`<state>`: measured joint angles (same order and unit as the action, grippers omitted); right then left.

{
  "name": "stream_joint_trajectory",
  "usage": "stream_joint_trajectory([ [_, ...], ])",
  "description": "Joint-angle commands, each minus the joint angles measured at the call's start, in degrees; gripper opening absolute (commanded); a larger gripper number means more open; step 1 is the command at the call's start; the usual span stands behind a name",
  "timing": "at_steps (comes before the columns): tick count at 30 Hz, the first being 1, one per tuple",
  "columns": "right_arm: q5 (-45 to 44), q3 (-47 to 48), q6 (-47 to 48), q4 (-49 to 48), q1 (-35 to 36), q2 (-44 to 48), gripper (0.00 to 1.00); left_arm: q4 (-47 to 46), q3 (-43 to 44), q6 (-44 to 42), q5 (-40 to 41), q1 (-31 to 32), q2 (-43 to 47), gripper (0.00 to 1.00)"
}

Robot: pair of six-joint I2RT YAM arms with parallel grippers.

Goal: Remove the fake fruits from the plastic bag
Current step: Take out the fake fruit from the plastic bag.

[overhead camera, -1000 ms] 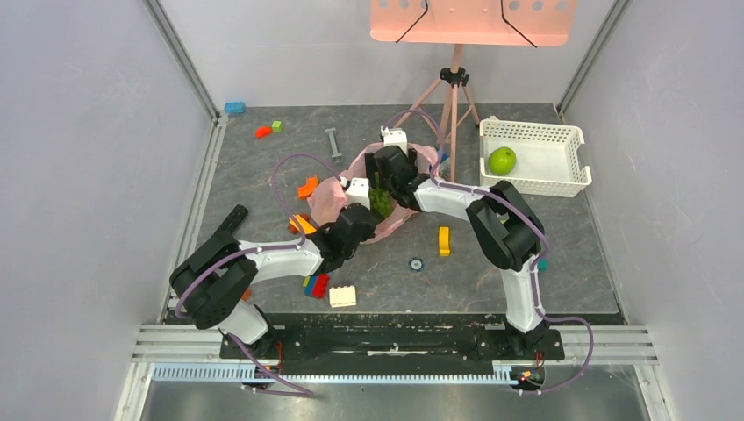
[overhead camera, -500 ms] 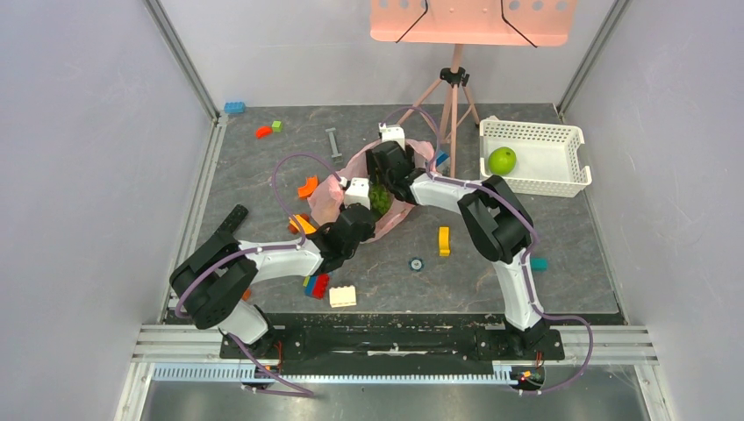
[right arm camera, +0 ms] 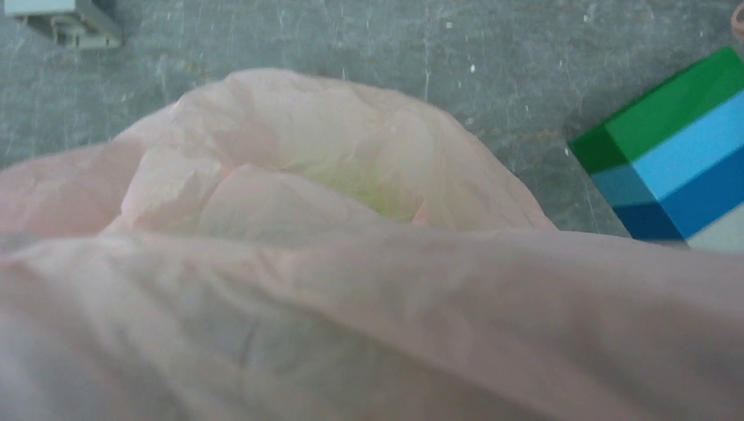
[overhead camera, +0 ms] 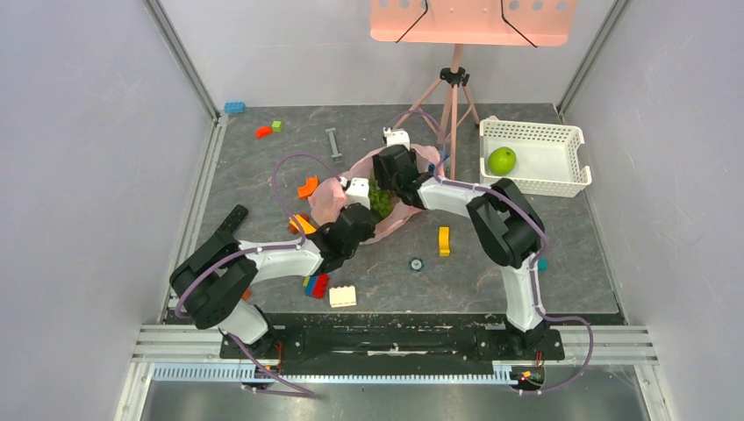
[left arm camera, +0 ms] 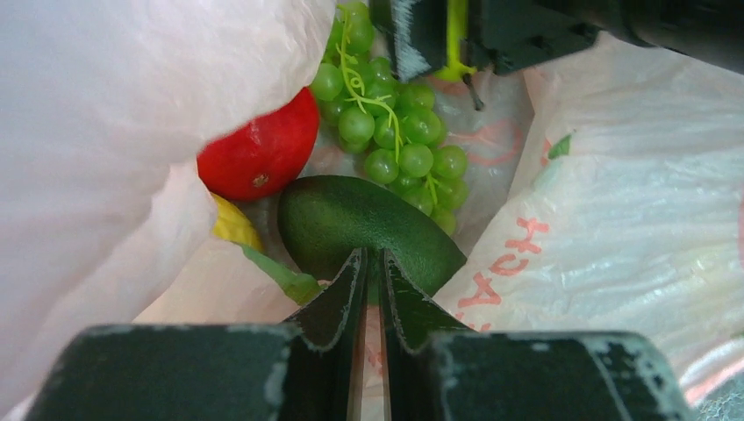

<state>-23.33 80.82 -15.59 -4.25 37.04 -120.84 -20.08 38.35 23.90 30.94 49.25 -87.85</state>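
Grey tabletop (overhead camera: pixel 491 254) holds the plastic bag (overhead camera: pixel 329 197), its film pinched in the closed left gripper (left arm camera: pixel 368 263); the right gripper (left arm camera: pixel 447 44), jaw state unclear, hangs over green grapes (left arm camera: pixel 390 132) inside and may catch film instead.

White lattice basket (overhead camera: pixel 537 187), pink tripod (overhead camera: pixel 452 101), yellow block (overhead camera: pixel 444 240), white block (overhead camera: pixel 343 296), blue block (overhead camera: pixel 234 108), grey table (overhead camera: pixel 254 175)

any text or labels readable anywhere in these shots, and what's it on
"H", "A": loose red printed letters on a crumpled fold of the bag, left wrist view; no whole word reads.
More red print on the bag behind the grapes: too creased to read.
Blocks, basket and board in the top view: no text to be seen.
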Motion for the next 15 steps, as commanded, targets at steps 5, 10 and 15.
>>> stream_joint_trajectory([
  [5,8.1,-8.8,-1.0,-0.8,-0.2,13.3,0.59,-2.0,0.7,0.3,1.0,0.1,0.6,0.15],
  [10,12.1,-12.1,-2.0,0.4,-0.3,18.5,0.58,-2.0,0.7,0.3,1.1,0.1,0.7,0.15],
  [15,18.0,-14.6,-2.4,0.9,-0.3,22.8,0.59,-2.0,0.7,0.3,1.1,0.0,0.6,0.15],
])
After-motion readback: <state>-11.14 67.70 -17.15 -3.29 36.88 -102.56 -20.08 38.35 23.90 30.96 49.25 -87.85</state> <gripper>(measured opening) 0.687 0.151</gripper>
